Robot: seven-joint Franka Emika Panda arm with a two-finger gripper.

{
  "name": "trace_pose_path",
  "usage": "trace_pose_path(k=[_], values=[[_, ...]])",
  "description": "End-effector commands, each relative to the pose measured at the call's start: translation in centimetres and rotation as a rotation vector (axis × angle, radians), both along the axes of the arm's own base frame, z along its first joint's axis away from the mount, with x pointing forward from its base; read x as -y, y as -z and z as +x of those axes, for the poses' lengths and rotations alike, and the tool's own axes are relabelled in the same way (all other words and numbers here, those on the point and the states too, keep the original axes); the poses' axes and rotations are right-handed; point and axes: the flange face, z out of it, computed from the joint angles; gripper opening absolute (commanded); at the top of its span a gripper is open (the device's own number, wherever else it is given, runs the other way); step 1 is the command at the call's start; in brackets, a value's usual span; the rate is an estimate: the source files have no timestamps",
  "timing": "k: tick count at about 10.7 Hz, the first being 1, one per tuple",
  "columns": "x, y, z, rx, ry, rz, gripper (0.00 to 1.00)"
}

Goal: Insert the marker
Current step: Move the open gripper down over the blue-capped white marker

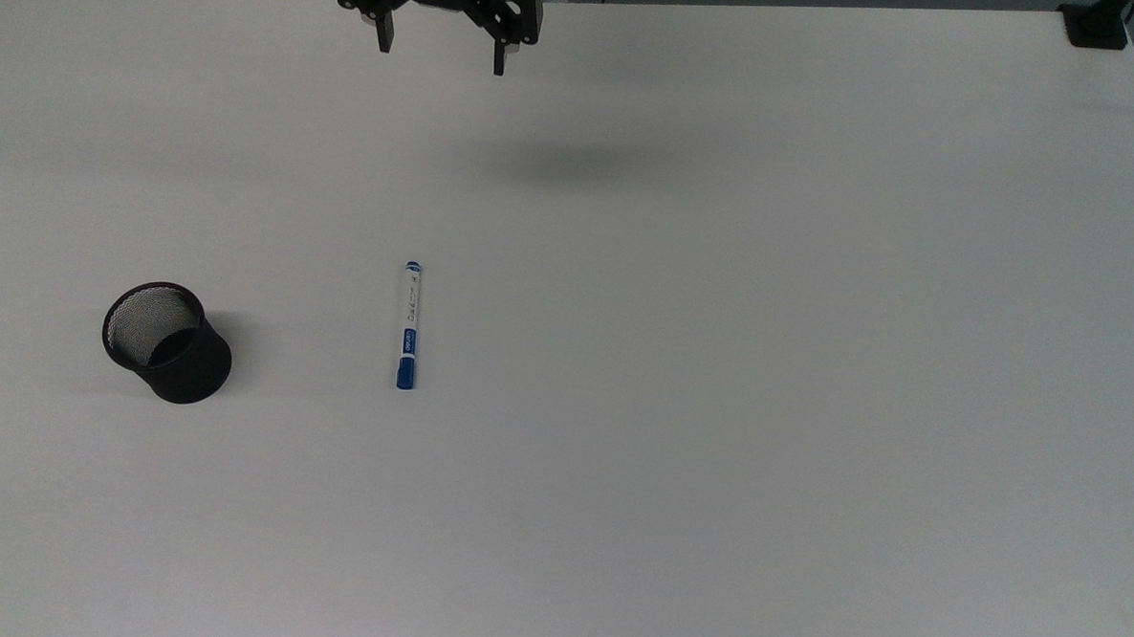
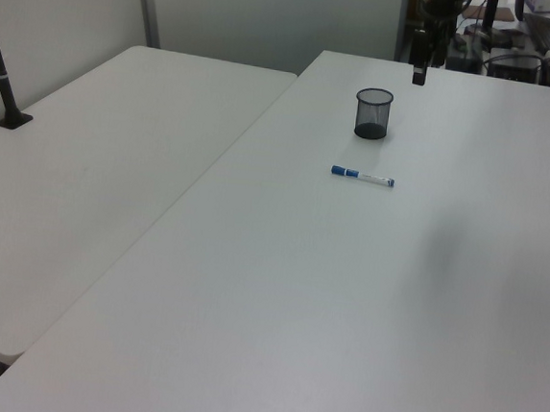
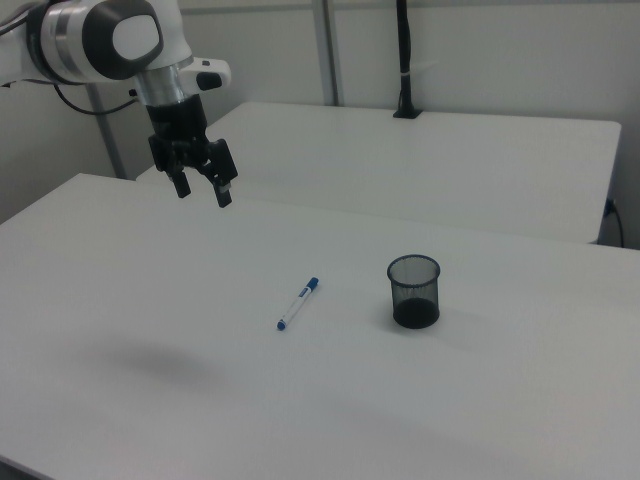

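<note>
On the table (image 1: 718, 363): 1 marker (image 1: 409, 325), 1 mesh cup (image 1: 169, 341).

Two white tables (image 2: 114, 173) side by side; pale wall (image 2: 263, 12) behind.

Table (image 1: 718, 363) bare around marker (image 1: 409, 325) on all sides. Cup (image 1: 168, 341) upright, well apart from marker toward top view's left; mouth uncovered. Gripper (image 1: 442, 53) high above table, well apart from marker toward top view's top, fingers spread; nothing between gripper and marker or cup.
</note>
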Motion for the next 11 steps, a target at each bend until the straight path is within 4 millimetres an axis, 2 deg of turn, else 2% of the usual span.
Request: trace_pose_path(k=[1, 8, 11], values=[[-0.05, -0.20, 0.03, 0.013, 0.003, 0.014, 1.00], [0.22, -0.05, 0.08, 0.010, -0.018, 0.014, 1.00], [0.22, 0.27, 0.81, 0.035, -0.021, 0.008, 1.00]])
